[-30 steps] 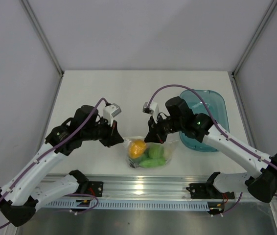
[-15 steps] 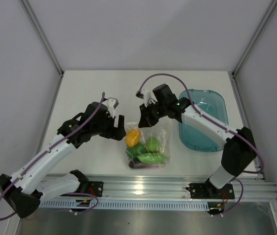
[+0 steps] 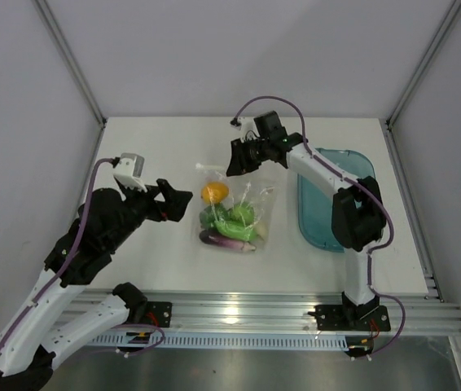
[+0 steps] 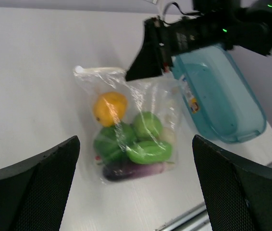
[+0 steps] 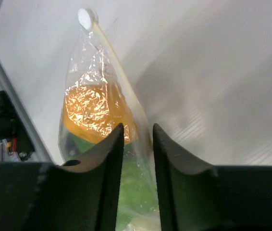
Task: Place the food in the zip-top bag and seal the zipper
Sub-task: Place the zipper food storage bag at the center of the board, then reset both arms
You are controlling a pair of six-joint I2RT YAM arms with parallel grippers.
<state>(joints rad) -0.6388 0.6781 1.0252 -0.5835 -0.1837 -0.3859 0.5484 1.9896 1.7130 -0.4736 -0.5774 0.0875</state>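
Straddling the zipper (image 5: 112, 62) of one zip-top bag (image 4: 148, 98), right jaws barely part; left jaws gape empty

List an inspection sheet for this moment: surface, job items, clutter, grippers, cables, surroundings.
Surface: white table, no spills seen.
Job's things: zip-top bag is mid-table, its zipper edge up off the surface, with the food inside (orange, green and purple pieces); zipper runs along its far edge, sealed or not cannot be told.
Clutter: teal tray right of the bag, nothing seen in it.
Grippers: left gripper wide open, clear of the bag; right gripper at the zipper, jaws narrowly apart around the strip, grip unclear.
Cables: purple cables loop along both arms, off the bag.
Surroundings: pale walls, metal rail at the near edge.
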